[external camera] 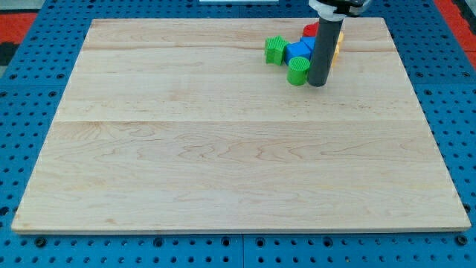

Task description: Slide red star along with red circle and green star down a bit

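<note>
My tip (317,83) rests on the pale wooden board (223,149), touching the green circle (298,71); no fingers.

Wooden board (223,149) on blue pegboard (30,74); green cylinder (298,71) touching blue block (297,50); yellow block (338,46).

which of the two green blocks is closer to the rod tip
The round green block, right beside my tip on its left. The green star sits farther off, at the cluster's left end.
</note>
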{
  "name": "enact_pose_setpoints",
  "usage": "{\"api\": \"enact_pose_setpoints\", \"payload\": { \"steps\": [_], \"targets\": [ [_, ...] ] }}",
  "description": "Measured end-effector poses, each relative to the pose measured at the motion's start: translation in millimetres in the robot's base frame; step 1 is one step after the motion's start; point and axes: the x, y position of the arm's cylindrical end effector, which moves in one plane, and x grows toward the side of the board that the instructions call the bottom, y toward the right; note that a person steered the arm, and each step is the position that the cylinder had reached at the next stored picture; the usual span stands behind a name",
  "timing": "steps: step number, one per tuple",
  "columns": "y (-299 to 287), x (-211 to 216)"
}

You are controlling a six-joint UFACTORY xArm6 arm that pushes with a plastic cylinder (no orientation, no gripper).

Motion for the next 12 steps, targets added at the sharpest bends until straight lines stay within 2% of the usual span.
{"api": "enact_pose_setpoints", "payload": {
  "steps": [1,2,3,4,6,9,11,12],
  "targets": [
    [26.2,-19.0],
    [86.0,-33.8],
    [107.9,-93.1],
    [110.2,-120.3],
    [90.5,-138.0],
    [47.8,-136.6],
    [-0.4,-132.0],
    [7.6,-151.4]
  ]
}}
